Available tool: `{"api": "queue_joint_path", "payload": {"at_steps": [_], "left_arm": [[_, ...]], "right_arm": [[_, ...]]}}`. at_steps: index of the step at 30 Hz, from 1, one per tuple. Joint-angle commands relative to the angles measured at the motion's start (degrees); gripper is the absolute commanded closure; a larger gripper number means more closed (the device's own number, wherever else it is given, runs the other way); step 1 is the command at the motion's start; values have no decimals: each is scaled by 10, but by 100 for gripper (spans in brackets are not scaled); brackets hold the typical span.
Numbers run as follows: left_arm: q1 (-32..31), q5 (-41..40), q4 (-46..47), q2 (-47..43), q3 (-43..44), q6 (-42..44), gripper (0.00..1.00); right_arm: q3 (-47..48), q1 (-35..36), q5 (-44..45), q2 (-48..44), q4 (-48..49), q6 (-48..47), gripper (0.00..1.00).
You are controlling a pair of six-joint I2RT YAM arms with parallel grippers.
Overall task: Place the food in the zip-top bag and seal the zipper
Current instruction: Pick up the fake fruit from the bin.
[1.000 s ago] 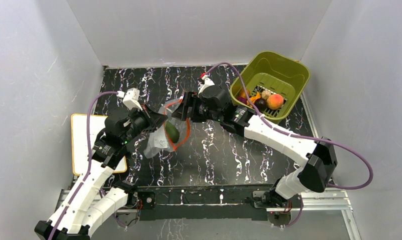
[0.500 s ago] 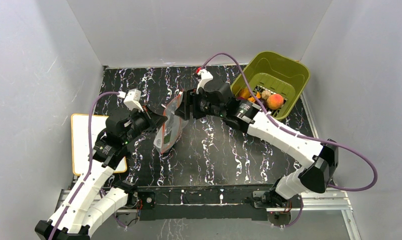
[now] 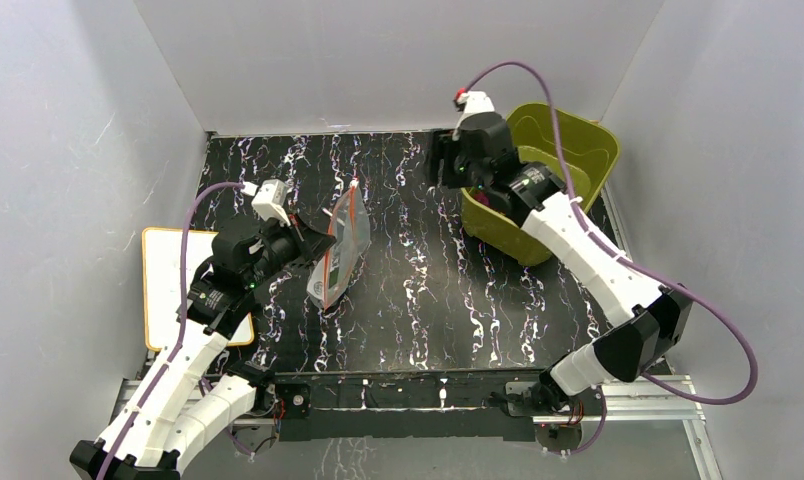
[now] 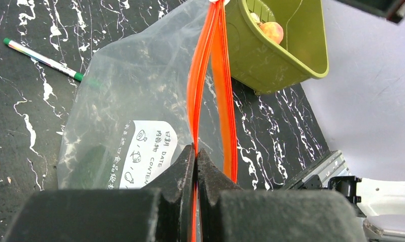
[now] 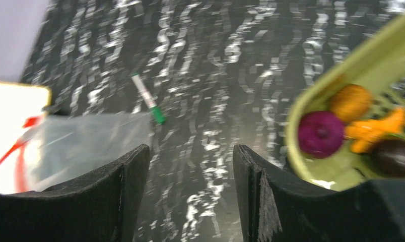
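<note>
While your left gripper [image 4: 195,151] is pinched tight on the zipper [image 4: 210,65], it holds the zip-top bag [image 3: 340,255] up at about 9 o'clock of the table [image 3: 428,300] centre, strip running roughly 12-to-6. Your right gripper [image 5: 190,166], spread and empty, is the nearer arm to the loose food [image 5: 320,133]. Those purple, orange and dark pieces sit in the green basket [image 3: 598,150], at 3 o'clock in its wrist view, so the reach probably goes that way.

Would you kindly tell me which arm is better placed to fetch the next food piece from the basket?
Right: the right end effector, open and empty, is beside the basket of food; the left end effector is clamped on the zip-top bag's zipper.
</note>
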Motion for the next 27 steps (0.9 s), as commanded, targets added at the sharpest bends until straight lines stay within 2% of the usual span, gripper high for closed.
{"api": "queue_joint_path", "payload": {"at_steps": [1, 12, 19, 23, 27], "left_arm": [[-1, 23, -16, -1, 18, 19, 100], [-1, 28, -12, 0, 21, 42, 100], [-1, -16, 18, -6, -5, 43, 100], [-1, -45, 41, -24, -10, 9, 100], [-1, -94, -39, 4, 69, 34, 100]], "right_arm": [[38, -60, 72, 6, -25, -39, 41], [16, -197, 164, 60, -8, -74, 41], [6, -250, 184, 140, 49, -57, 33], [54, -286, 200, 200, -9, -2, 31], [89, -302, 221, 233, -83, 36, 27]]}}
